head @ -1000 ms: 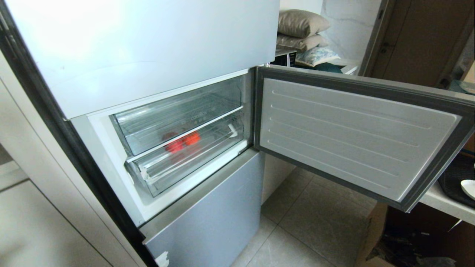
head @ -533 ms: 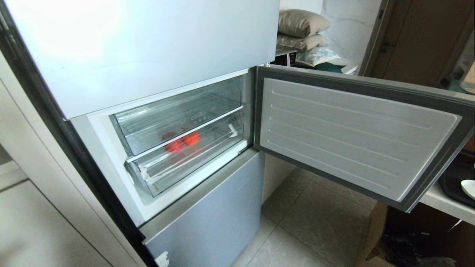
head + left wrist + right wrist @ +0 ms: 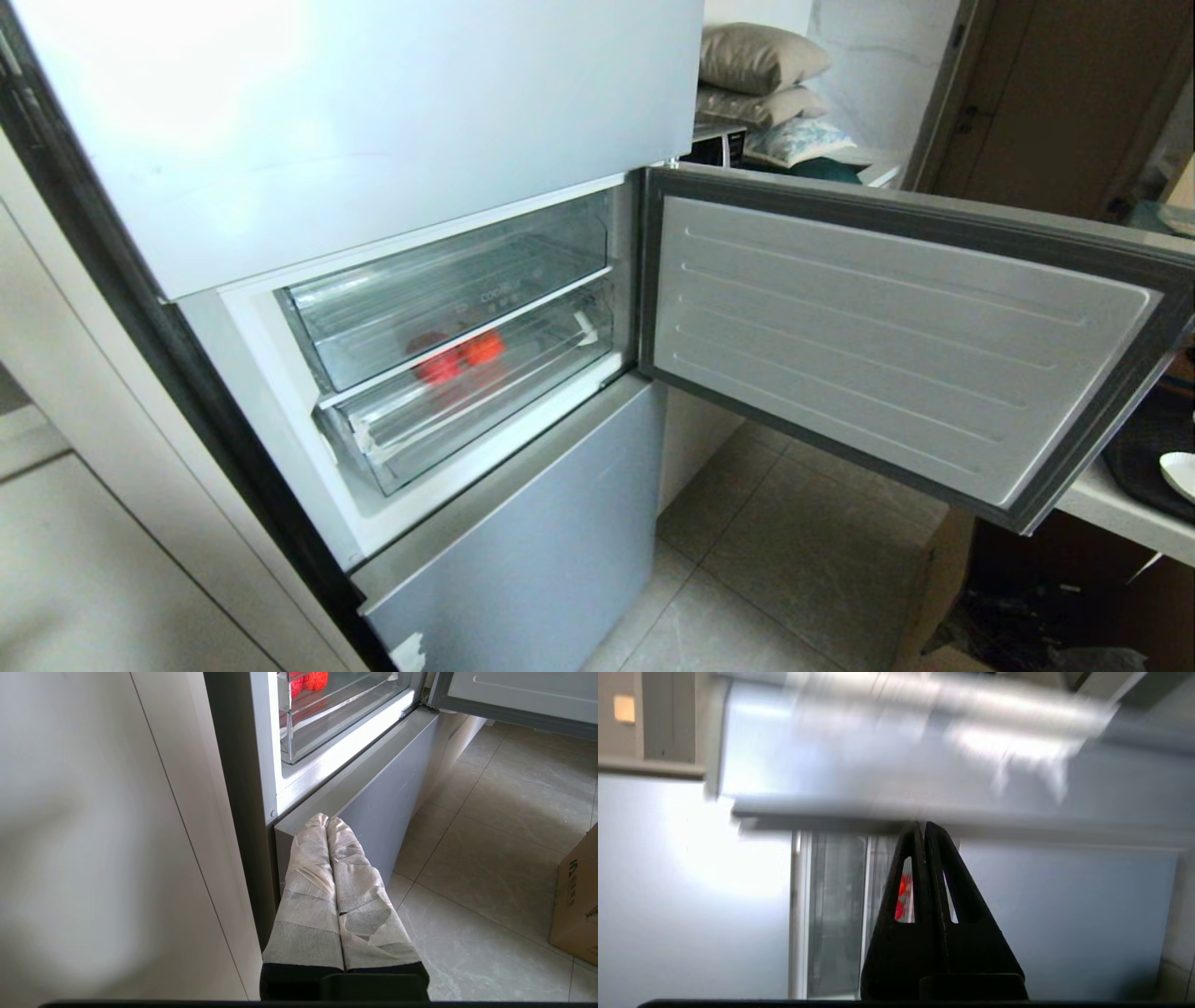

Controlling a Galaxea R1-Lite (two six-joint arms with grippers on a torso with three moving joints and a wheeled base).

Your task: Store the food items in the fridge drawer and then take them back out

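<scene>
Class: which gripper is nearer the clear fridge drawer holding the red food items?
Left, it seems. The left gripper sits low, just below the fridge drawer, by the grey panel; the right gripper faces it from farther back.

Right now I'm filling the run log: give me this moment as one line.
two red toy produce pieces: in clear plastic fridge drawer | drawer: pushed in | fridge door: open | left claw: shut, parked low | right claw: shut, empty

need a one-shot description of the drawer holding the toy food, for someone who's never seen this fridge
Find the fridge's middle compartment, beside its open door. Two clear plastic bins are stacked there; the fridge drawer is the lower one, with a thick rounded front lip. Unlike the upper bin with faint front lettering, it holds two red-orange food items side by side.
</scene>
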